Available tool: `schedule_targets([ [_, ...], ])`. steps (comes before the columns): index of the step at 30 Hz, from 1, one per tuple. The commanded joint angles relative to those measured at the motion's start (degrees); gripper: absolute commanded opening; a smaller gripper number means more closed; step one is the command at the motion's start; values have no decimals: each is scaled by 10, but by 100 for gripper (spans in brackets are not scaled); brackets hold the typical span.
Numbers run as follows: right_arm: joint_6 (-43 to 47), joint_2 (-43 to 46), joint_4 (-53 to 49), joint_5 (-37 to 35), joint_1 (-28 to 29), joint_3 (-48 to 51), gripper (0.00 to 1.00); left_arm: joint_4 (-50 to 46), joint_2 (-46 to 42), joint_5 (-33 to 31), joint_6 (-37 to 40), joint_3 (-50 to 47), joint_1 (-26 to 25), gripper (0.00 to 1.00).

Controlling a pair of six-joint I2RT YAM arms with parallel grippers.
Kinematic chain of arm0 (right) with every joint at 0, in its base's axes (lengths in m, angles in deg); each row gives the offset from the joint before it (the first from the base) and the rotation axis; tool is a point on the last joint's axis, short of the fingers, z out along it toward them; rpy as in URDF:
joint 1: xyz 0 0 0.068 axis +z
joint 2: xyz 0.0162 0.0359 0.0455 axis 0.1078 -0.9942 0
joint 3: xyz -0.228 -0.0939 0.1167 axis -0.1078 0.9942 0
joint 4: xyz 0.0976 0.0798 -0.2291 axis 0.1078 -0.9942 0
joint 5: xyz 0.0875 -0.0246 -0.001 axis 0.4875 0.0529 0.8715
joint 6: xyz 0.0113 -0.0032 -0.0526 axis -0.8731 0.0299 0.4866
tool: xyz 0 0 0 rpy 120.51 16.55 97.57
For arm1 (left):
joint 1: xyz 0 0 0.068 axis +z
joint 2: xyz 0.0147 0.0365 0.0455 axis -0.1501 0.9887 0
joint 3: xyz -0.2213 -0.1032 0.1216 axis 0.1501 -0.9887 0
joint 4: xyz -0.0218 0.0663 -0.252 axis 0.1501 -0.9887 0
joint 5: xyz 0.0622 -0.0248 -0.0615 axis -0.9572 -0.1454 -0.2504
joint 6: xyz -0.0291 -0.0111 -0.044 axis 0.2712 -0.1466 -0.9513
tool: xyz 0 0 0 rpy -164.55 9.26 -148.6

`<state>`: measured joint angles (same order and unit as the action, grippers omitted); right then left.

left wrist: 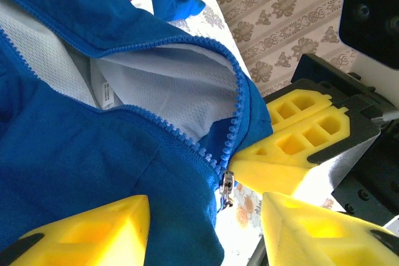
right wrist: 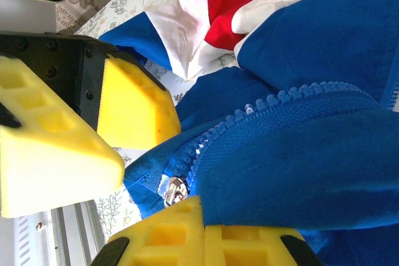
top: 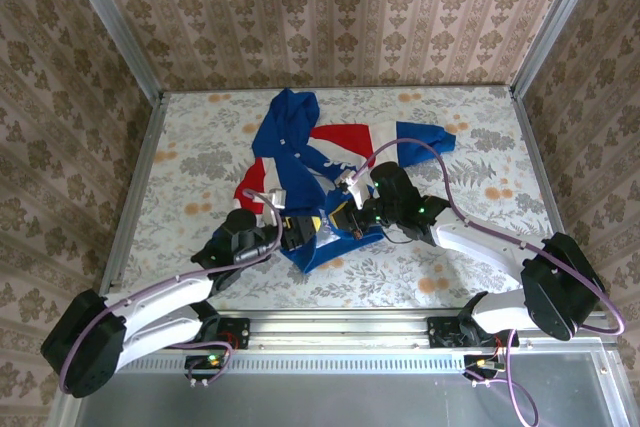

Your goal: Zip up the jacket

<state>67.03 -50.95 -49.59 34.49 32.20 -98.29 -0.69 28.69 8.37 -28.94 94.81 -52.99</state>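
The royal-blue jacket (top: 290, 132) lies crumpled mid-table with its red-and-white band showing and its front open, white mesh lining (left wrist: 168, 85) exposed. The silver zipper slider (left wrist: 225, 189) hangs at the bottom hem where the two rows of teeth meet. My left gripper (left wrist: 206, 228) is open, and the hem and slider sit between its yellow fingers (left wrist: 81, 232). My right gripper (right wrist: 204, 216) is shut on the jacket's hem right beside the slider (right wrist: 174, 190). Both grippers meet at the near hem, left gripper (top: 305, 232) and right gripper (top: 352, 219).
The table carries a floral cloth (top: 480, 247) and is enclosed by wallpapered walls on three sides. A metal rail (top: 340, 325) runs along the near edge between the arm bases. Purple cables (top: 440, 162) loop over the arms.
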Motion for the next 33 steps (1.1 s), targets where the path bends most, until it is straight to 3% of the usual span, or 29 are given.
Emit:
schedule_targets([
  [1, -9, 17, 18, -9, -1, 8, 0, 45, 15, 8, -4, -8, -8, 47],
  [8, -9, 19, 19, -9, -1, 12, 0, 85, 49, 19, -7, -3, -12, 34],
  [11, -9, 22, 19, -10, -1, 15, 0, 94, 59, 25, -7, 1, -12, 22],
  [14, -10, 23, 20, -12, -2, 18, 0, 97, 65, 32, -6, 3, -12, 2],
  [15, -10, 23, 21, -12, -2, 18, 0, 95, 67, 33, -5, 4, -12, 0],
  [26, -8, 12, 16, -2, -2, 9, 0, -14, 69, 84, 33, 42, -11, 0],
  [33, -18, -1, 13, 2, -2, 3, 0, -118, 60, 69, 78, 66, -20, 0],
])
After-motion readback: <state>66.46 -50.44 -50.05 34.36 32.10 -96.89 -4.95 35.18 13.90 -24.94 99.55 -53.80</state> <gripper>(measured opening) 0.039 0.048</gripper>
